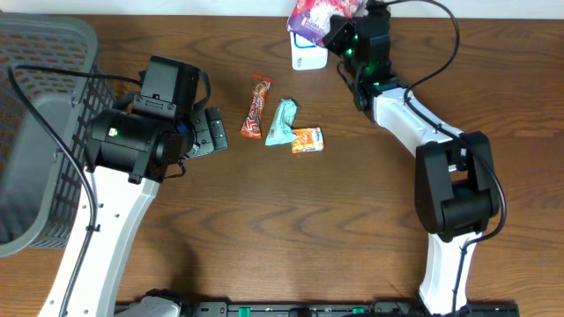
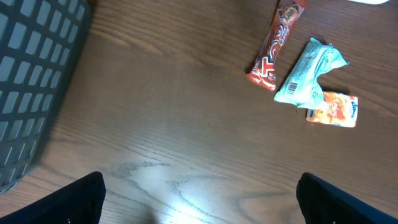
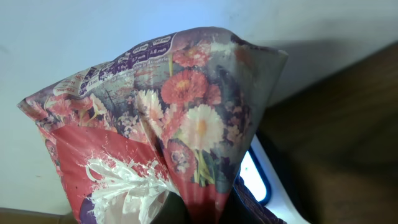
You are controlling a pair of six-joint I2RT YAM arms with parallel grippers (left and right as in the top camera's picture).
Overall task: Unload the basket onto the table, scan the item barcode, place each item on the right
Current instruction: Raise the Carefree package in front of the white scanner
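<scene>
The grey basket (image 1: 44, 106) sits far left of the white scanner (image 1: 308, 58). The left gripper (image 1: 214, 132), also left of the scanner, is wide open and holds nothing. The right gripper (image 1: 339, 33) pinches the flowery bag (image 1: 315, 13) right over the scanner. Three small snacks (image 1: 282, 121) lie near the scanner.

Your left arm (image 1: 106, 211) is leaning forward, and the left gripper (image 1: 210, 132) has its jaws spread wide. Your right arm (image 1: 414, 119) reaches way out, with the right gripper (image 1: 339, 33) pinched tight on a flowery packet (image 3: 180, 112) that sticks out past its fingertips.
</scene>
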